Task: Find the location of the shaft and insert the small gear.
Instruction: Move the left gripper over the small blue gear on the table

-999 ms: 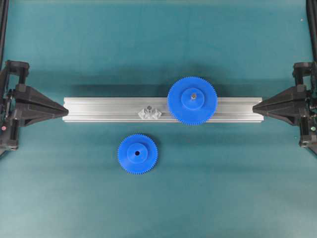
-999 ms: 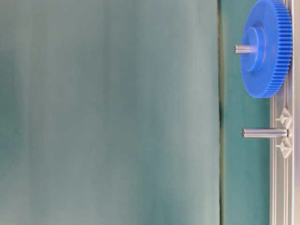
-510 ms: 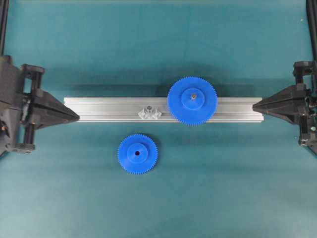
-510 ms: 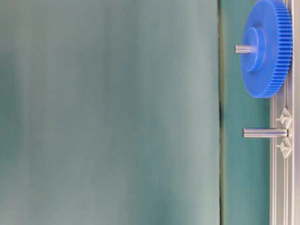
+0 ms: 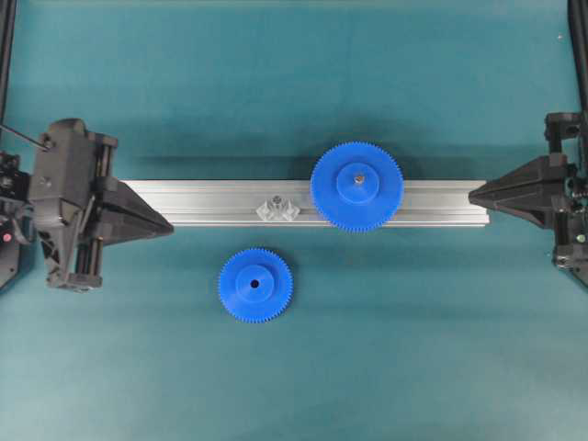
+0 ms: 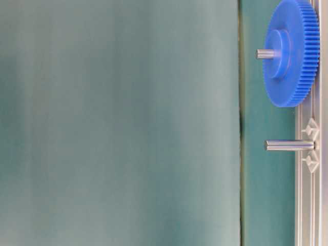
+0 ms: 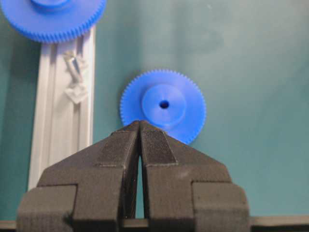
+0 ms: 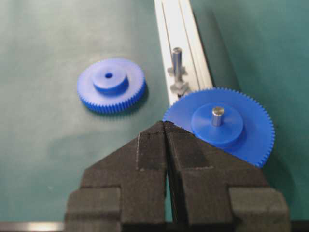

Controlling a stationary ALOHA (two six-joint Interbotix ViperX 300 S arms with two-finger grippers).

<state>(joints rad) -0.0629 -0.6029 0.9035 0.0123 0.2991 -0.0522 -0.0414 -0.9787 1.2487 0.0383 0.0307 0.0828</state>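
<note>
Approach step: left hand (image 5: pixel 165 223) closed, empty. Small blue plastic toothed gear (image 5: pixel 255 285) flat on teal tabletop (image 5: pixel 413 349), near thin grey metal shaft (image 5: pixel 277 201). Next: open hand, grip gear.

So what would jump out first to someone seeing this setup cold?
Two bright blue gears on the green mat: the larger gear sits on the silver rail, and the small gear lies loose in front of it. Between them a bare shaft stands on the rail. The shut left gripper points along the rail's left end.
</note>
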